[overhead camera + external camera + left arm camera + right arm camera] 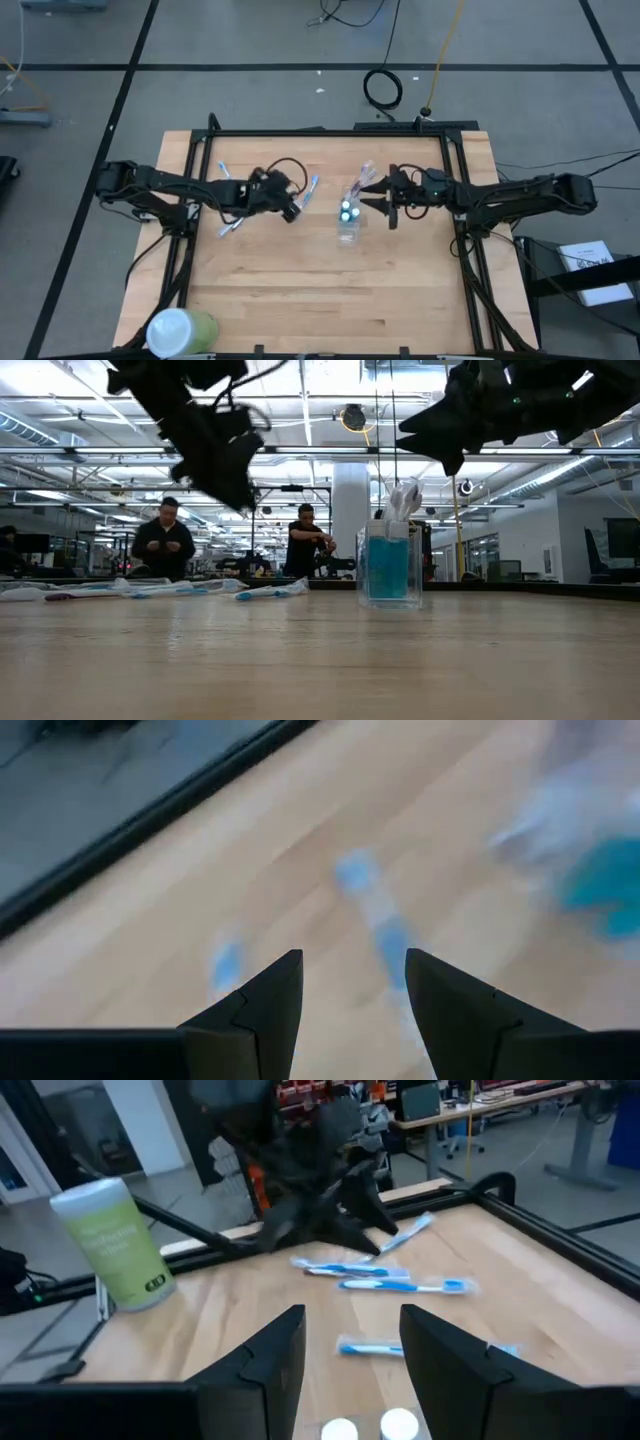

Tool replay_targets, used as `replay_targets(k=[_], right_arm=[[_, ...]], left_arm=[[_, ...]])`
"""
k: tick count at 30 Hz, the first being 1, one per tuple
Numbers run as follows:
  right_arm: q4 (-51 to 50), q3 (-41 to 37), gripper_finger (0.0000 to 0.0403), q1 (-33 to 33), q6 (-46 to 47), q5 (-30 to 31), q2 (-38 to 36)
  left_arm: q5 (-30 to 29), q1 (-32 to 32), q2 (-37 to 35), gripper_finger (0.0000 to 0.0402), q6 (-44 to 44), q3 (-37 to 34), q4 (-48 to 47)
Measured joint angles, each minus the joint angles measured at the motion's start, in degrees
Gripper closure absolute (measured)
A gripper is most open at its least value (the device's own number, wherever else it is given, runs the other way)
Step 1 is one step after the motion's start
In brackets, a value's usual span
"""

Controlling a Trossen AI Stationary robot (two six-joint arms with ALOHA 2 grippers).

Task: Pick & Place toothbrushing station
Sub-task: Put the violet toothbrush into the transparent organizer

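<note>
A small clear cup (pixel 348 222) stands mid-table with three white-capped tubes (pixel 340 1430) inside it and a wrapped brush (pixel 403 500) sticking up out of it. Blue-and-white toothbrushes lie flat on the wood: one (pixel 312 188) just left of the cup, others (pixel 228 228) farther left. My left gripper (pixel 293 211) hangs open above the brush (pixel 385 935) left of the cup, slanting down. My right gripper (pixel 374 206) is open and level, just right of and above the cup, with nothing between its fingers (pixel 350 1315).
A tall pale-green container (pixel 180 330) stands at the table's near left corner. A black frame (pixel 330 131) runs round the table's edges. Bare wood lies between the cup and the near edge. People stand in the room beyond the table (pixel 165 540).
</note>
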Motion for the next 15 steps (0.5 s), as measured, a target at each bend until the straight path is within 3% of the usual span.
replay_targets(k=[4, 7, 11, 15], right_arm=[[-1.0, 0.0, 0.0248, 0.0, -1.1, 0.1, -0.1], [-1.2, 0.0, 0.0248, 0.0, -1.2, 0.2, 0.2], [-1.2, 0.0, 0.0248, 0.0, -1.2, 0.2, 0.2], [-1.7, 0.0, 0.0248, 0.0, -1.4, 0.1, 0.2]], left_arm=[[-0.9, 1.7, 0.2, 0.0220, -14.0, 0.0, -16.2], [3.1, 2.3, 0.6, 0.0220, -22.0, -0.2, -24.3], [13.3, 1.4, 0.6, 0.0220, -26.1, -2.4, -26.9], [18.6, 0.0, 0.6, 0.0220, -30.0, -6.5, -26.7]])
